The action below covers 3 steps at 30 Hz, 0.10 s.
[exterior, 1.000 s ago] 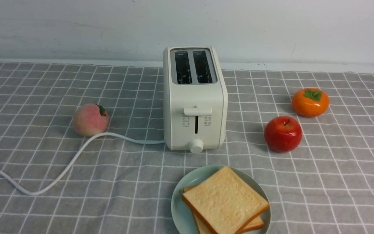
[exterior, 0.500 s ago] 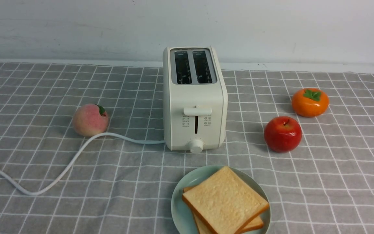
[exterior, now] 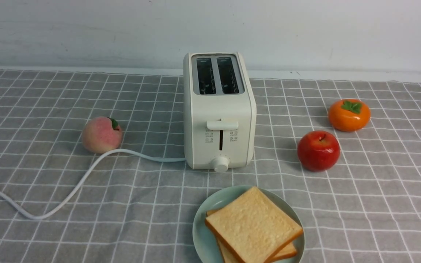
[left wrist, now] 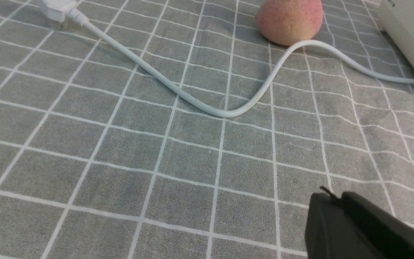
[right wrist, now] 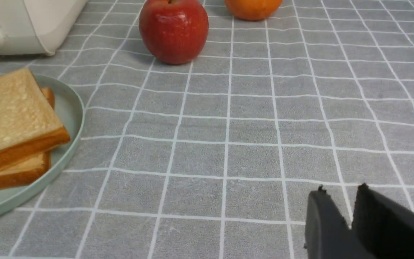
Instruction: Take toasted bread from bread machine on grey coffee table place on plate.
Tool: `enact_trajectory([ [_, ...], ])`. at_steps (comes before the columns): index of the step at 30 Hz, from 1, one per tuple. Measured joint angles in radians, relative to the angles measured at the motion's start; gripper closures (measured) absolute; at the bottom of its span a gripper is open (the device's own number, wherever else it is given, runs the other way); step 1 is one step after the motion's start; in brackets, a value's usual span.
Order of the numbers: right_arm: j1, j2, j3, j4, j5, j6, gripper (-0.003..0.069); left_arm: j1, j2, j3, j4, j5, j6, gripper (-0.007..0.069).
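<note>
Two slices of toasted bread (exterior: 253,225) lie stacked on the mint-green plate (exterior: 207,212) at the front of the grey coffee table (exterior: 378,204); they show in the right wrist view too (right wrist: 9,118). The cream-white bread machine (exterior: 219,113) stands behind the plate, both slots empty, lever up. Neither arm shows in the front view. My left gripper (left wrist: 331,196) is shut and empty, low over the cloth near the cord. My right gripper (right wrist: 340,192) is part open, empty, to the right of the plate (right wrist: 68,118).
A peach (exterior: 102,134) sits left of the toaster with the white cord (exterior: 71,190) curving past it to the plug (left wrist: 54,9). A red apple (exterior: 318,150) and an orange persimmon (exterior: 349,115) sit to the right. A white wall runs behind.
</note>
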Motion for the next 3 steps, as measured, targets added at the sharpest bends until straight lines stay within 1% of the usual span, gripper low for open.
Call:
enact_trajectory([
  [3, 0.000, 0.000, 0.000, 0.000, 0.000, 0.000, 0.0513, 0.000, 0.000, 0.000, 0.000, 0.000, 0.000, 0.0587],
])
